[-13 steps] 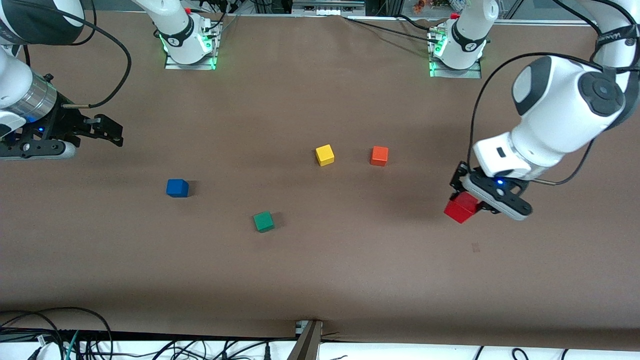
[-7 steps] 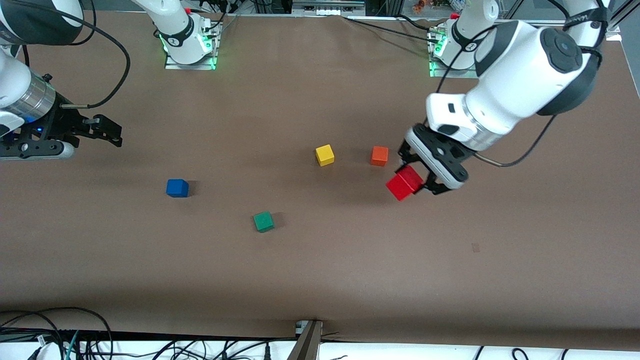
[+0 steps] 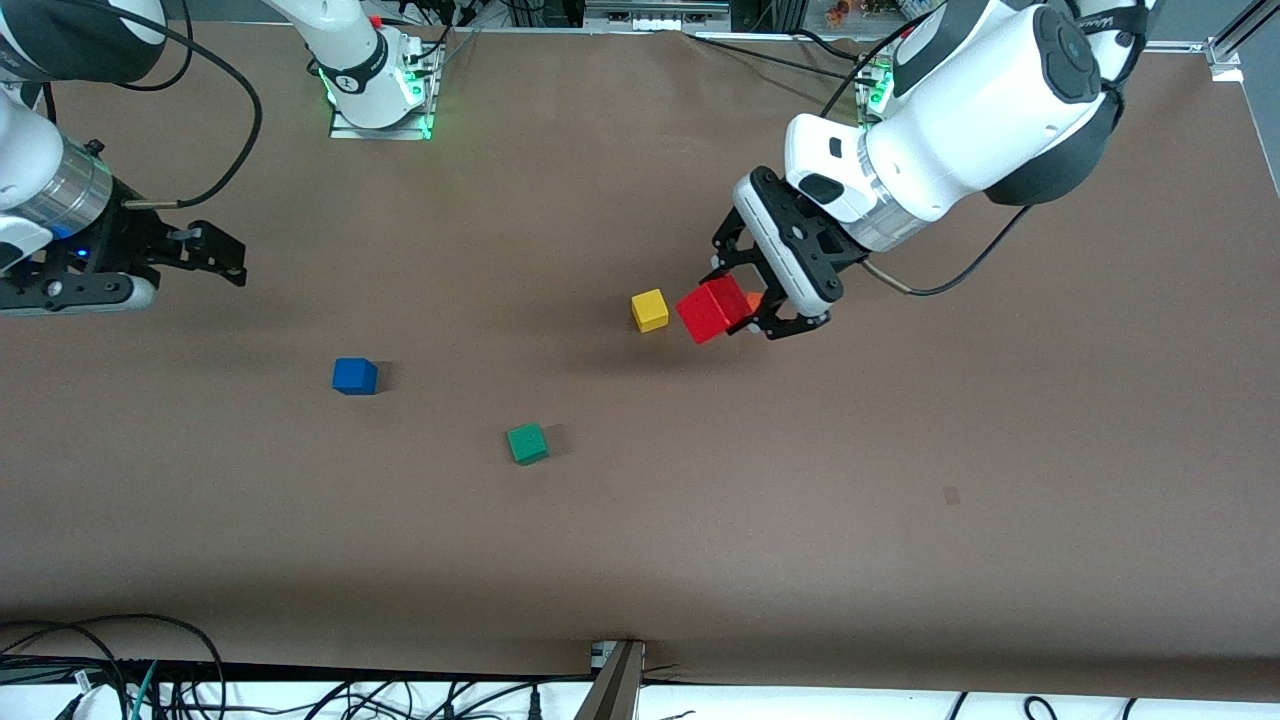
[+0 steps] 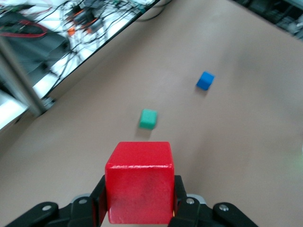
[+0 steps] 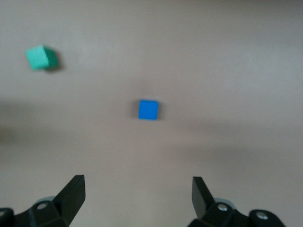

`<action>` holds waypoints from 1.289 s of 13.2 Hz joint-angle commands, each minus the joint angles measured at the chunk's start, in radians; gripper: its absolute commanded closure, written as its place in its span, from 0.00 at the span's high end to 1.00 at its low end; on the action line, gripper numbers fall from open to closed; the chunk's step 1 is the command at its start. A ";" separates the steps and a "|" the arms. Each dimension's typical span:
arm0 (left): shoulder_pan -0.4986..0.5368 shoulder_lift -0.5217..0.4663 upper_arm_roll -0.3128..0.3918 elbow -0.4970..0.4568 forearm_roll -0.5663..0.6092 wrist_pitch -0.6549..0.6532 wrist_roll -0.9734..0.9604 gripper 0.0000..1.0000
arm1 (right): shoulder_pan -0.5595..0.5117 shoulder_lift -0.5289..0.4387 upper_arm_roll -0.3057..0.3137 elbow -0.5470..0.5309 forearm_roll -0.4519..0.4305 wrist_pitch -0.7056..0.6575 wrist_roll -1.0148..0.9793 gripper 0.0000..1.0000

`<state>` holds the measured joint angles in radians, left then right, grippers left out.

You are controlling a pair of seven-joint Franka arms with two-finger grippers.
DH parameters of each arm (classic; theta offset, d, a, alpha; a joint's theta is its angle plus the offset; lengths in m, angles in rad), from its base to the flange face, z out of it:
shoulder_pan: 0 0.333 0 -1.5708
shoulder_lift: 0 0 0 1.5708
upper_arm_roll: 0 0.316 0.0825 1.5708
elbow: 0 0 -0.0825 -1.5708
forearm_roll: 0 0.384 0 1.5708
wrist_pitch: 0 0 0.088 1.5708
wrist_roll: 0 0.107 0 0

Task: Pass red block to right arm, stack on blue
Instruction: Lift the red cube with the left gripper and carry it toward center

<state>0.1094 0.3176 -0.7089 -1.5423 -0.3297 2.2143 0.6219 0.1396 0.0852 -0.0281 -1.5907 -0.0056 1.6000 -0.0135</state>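
The left end effector (image 3: 738,308) grips the red block (image 3: 710,309) between its fingers, up in the air over the orange cube (image 3: 755,297) and just beside the yellow cube (image 3: 650,310) on the counter (image 3: 900,520). The coming handover turns on one line across the counter: the right end effector (image 3: 235,262) waits with its fingers spread wide, empty, at the right arm's end, so the red block must travel well toward that end to meet it. The blue block (image 3: 354,376) lies between the two, much closer to the right end effector, with the green cube (image 3: 526,442) nearer the front camera than it.

The left wrist view shows the grip squarely, the red block (image 4: 139,182) clamped on two opposite faces, its front face free for the other arm. The right wrist view shows the blue block (image 5: 148,109) centred between the spread fingers (image 5: 73,193).
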 commanded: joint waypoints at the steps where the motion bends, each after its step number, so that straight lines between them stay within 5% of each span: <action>1: -0.005 0.058 -0.012 0.027 -0.080 0.044 0.158 0.00 | 0.009 -0.005 0.002 0.015 0.108 -0.061 -0.089 1.00; 7: -0.002 0.113 -0.017 0.027 -0.331 0.067 0.464 0.00 | -0.001 0.014 -0.010 0.011 0.454 -0.058 -0.089 1.00; 13: 0.015 0.124 -0.014 0.016 -0.650 0.068 0.775 0.00 | -0.058 0.139 -0.016 0.009 0.911 -0.058 -0.092 1.00; 17: 0.010 0.158 -0.014 0.016 -0.730 0.102 0.878 0.00 | -0.071 0.226 -0.016 -0.003 1.163 -0.058 -0.212 1.00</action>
<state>0.1182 0.4505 -0.7111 -1.5404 -1.0232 2.2914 1.4420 0.0803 0.2833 -0.0497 -1.5945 1.0620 1.5569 -0.1695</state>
